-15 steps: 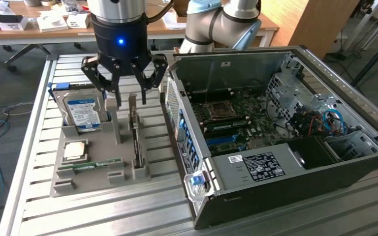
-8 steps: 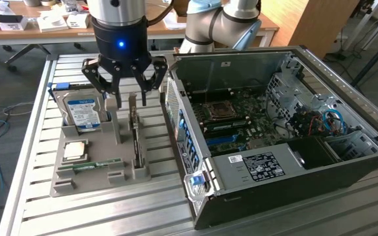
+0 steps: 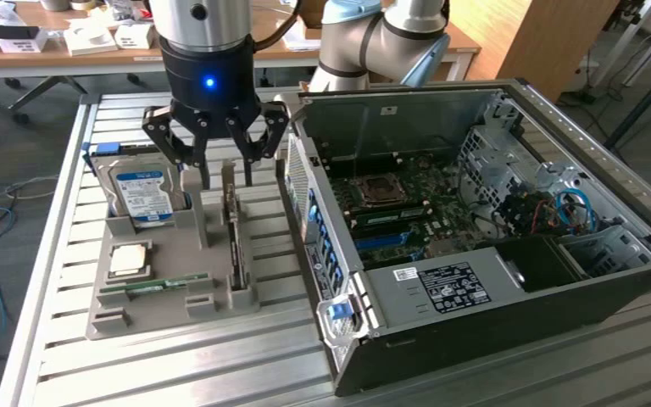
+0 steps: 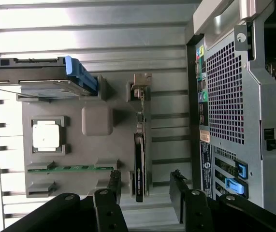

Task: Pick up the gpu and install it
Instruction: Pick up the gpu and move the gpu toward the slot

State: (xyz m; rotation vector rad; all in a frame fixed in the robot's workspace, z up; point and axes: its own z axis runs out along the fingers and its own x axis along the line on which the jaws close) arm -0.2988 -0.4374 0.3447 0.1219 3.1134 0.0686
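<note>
The pick-up is judged in hand: the fingers (image 3: 260, 140) are held apart above the untouched gpu (image 3: 236, 246), stood on edge in the grey holder (image 3: 150, 297) on the worktop (image 3: 190, 365), so alignment astride its thin edge is called for.

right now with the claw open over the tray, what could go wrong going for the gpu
1. The gpu stands on its thin edge in the grey tray; if the open claw comes down off-line, a finger could land on the card's top edge.
2. The computer case stands close beside the tray, so the finger on that side might clip its rear panel.
3. The hard drive stands in its slot nearby and could be knocked.
</note>
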